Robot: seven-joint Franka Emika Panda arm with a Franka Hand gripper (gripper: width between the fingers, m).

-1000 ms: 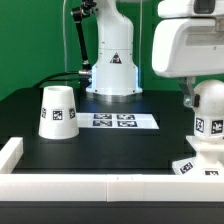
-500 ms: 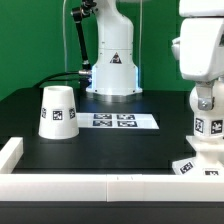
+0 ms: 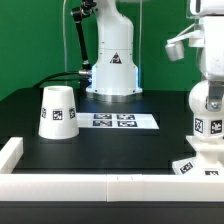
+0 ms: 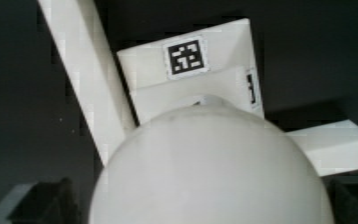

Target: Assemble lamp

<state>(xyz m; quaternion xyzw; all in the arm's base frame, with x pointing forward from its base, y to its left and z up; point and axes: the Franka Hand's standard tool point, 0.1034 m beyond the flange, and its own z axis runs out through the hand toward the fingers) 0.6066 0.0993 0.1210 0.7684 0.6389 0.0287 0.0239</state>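
The ball-shaped bulb stands upright on the low sloped base at the exterior view's right, with a tag on its neck. My gripper is down around the bulb's top, jaws spread and holding nothing. In the wrist view the bulb fills the middle, with the base and its tag beyond it, and a dark fingertip shows at the edge. The cup-like shade stands mouth down at the exterior view's left, far from the gripper.
The marker board lies flat in the middle in front of the arm's pedestal. A white rail borders the black table along the front and the left corner; it also shows in the wrist view.
My gripper has turned in place at the bulb's top. The bulb has stayed in place on the base. The shade has not moved.
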